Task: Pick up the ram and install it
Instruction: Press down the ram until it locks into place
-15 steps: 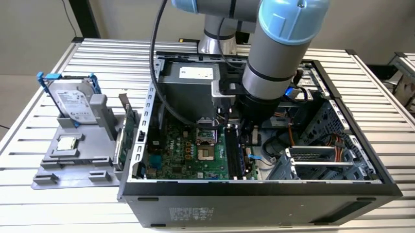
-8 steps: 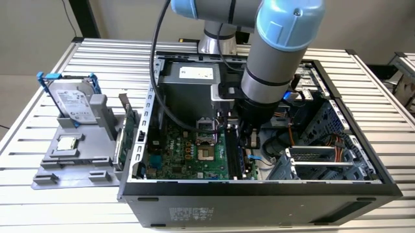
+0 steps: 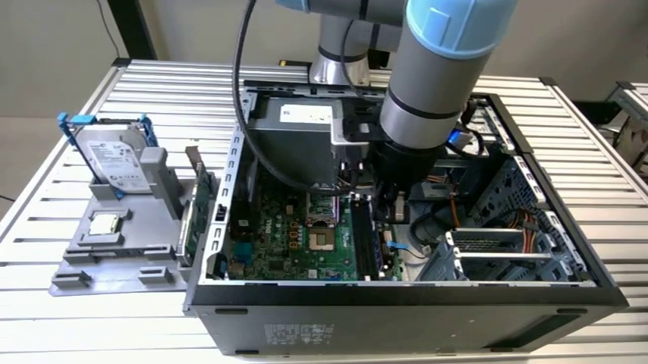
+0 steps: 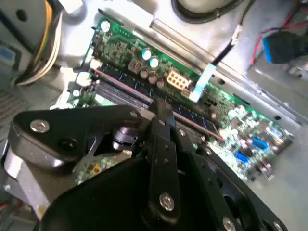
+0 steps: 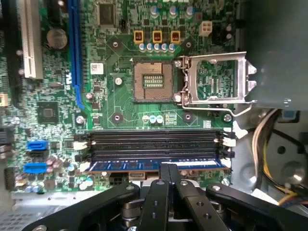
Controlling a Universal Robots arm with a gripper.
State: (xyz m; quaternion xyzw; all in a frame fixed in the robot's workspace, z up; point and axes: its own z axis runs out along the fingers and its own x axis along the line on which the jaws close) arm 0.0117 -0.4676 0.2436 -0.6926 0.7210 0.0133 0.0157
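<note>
The ram (image 5: 120,165) is a long, slim stick seen edge-on with a blue strip along it. It lies in line with the outermost black slot of the green motherboard (image 5: 115,103), beside three empty slots (image 5: 154,139). In the second wrist view the ram (image 4: 202,127) runs as a thin reddish-brown edge across the board. My gripper (image 5: 168,168) is shut, and its fingertips meet at the middle of the ram's upper edge. Its jaws line up along the stick's length, not across it. In the exterior view the gripper (image 3: 388,218) is deep inside the open computer case (image 3: 405,303).
The open processor socket (image 5: 153,81) and its raised metal frame (image 5: 216,79) lie beyond the slots. Cables (image 5: 274,144) hang close by. Outside the case, a grey fixture (image 3: 111,265) holds a hard drive (image 3: 111,159), a processor chip (image 3: 105,224) and a slim green board (image 3: 190,220) on edge.
</note>
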